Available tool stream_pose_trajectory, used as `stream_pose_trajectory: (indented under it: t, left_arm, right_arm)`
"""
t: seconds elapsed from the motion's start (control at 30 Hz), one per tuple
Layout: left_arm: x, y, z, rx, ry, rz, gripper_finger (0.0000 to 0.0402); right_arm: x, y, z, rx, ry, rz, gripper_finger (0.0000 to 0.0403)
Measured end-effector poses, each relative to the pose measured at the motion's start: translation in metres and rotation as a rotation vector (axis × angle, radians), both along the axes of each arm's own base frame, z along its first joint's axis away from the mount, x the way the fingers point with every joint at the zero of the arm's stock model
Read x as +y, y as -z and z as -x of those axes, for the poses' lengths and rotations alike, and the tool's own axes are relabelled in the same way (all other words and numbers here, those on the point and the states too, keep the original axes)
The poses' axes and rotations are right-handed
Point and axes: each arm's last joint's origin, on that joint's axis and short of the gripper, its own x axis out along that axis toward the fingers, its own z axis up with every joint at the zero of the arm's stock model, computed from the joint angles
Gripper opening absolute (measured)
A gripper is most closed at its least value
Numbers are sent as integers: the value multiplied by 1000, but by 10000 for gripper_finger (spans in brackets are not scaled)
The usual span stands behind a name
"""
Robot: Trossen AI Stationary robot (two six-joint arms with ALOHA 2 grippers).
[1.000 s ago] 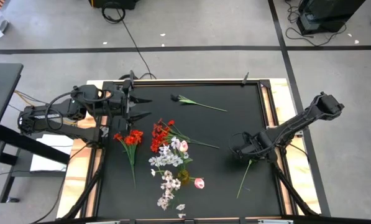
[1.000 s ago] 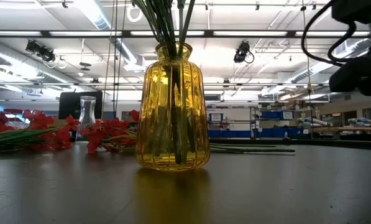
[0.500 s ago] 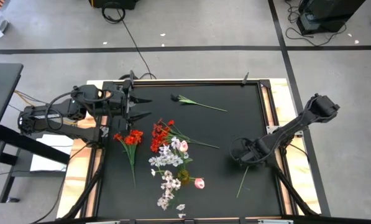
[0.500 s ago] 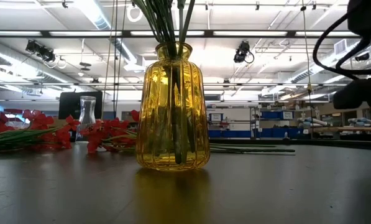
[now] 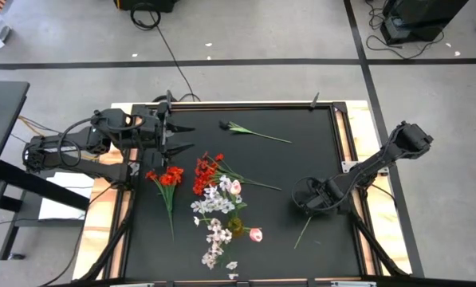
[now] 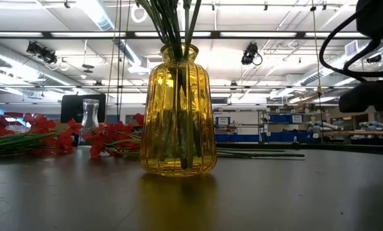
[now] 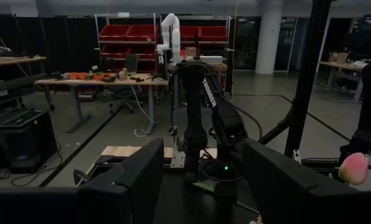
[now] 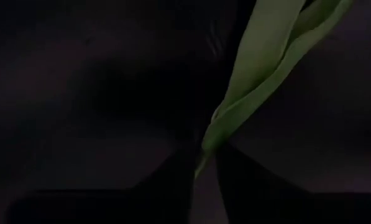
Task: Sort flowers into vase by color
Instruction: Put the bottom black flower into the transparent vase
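Right gripper point(image 5: 308, 197) low near the desk's right edge, jaws clamped on a green stem point(image 5: 303, 232)
Left gripper point(image 5: 183, 137) waits at the far-left corner, jaws apart — flowers point(image 5: 218, 199) lie mid-desk beside the yellow vase point(image 6: 178, 119)

High view: overhead, straight down on the whole counter point(image 5: 285, 159). Low view: counter level, close in front of the yellow vase point(image 6: 178, 112). Left wrist: level across toward the right arm point(image 7: 204, 124). Right wrist: pressed close on a green stem point(image 8: 260, 87).
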Motion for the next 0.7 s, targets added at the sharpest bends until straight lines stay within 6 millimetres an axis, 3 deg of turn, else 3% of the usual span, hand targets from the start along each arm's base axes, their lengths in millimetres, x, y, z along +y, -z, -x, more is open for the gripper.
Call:
stream_pose_trajectory:
  t: [0.23, 0.5, 0.7]
  left_arm:
    - [0, 0, 0, 0, 0, 0, 222]
    - [0, 0, 0, 0, 0, 0, 222]
    - [0, 0, 0, 0, 0, 0, 222]
  right_arm:
    - [3, -8, -7, -41, -43, 47, 9]
    - [-4, -33, -31, -184, -118, 229, 10]
    - [-23, -59, -58, -289, -224, 354, 9]
